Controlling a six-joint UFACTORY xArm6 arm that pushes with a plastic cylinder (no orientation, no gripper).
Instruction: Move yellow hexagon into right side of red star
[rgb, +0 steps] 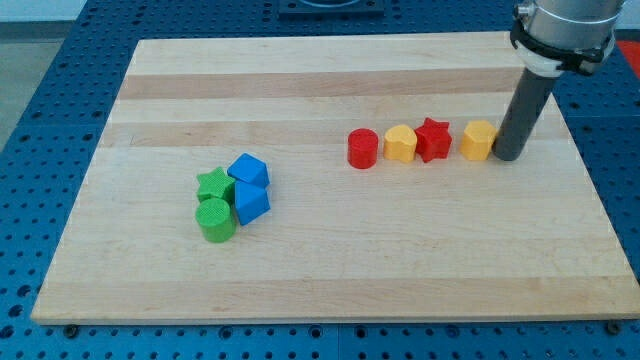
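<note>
The red star (433, 139) lies right of the board's middle, in a row of blocks. A yellow block that looks like the hexagon (479, 140) lies just to the star's right, with a small gap between them. A second yellow block (400, 144) touches the star's left side; I cannot make out its shape. My tip (507, 157) rests on the board right against the right side of the yellow hexagon. The dark rod rises from it to the view's top right.
A red cylinder (363, 149) ends the row on the left. A cluster sits at the board's lower left: a green star (212, 184), a green cylinder (215, 220) and two blue blocks (247, 169) (251, 203). The wooden board (320, 280) lies on a blue perforated table.
</note>
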